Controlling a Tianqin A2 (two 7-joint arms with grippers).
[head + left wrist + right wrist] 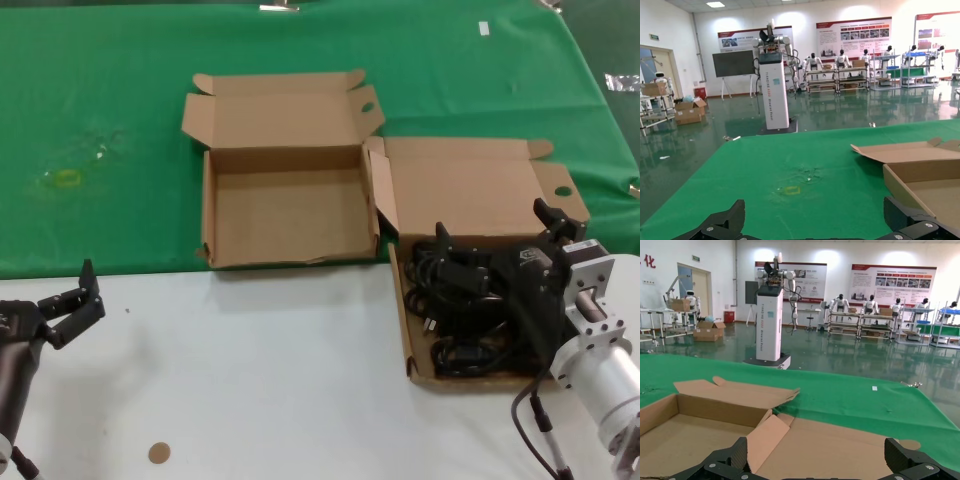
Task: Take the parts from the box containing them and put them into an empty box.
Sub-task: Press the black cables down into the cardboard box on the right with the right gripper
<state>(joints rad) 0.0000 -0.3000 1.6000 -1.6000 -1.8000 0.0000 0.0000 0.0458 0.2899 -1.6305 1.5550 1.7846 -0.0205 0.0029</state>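
Cords (465,310): piled in the box (470,200) at lower right.
Empty box (285,210): upper middle.
Right gripper (495,235): wide open over the cords, holding nothing.
Left gripper (75,300): open, lower left, above the worktop (250,380).

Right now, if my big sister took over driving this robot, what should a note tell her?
Right gripper: open, over the power cords in the full box on the robot's right; nothing gripped yet.
Left gripper: open, parked low over the white table on the robot's left, holding nothing.
Empty box: lid open, beside the full box, towards the left.
Done: no cords moved.
Left: grab the cords and put them into the empty box.
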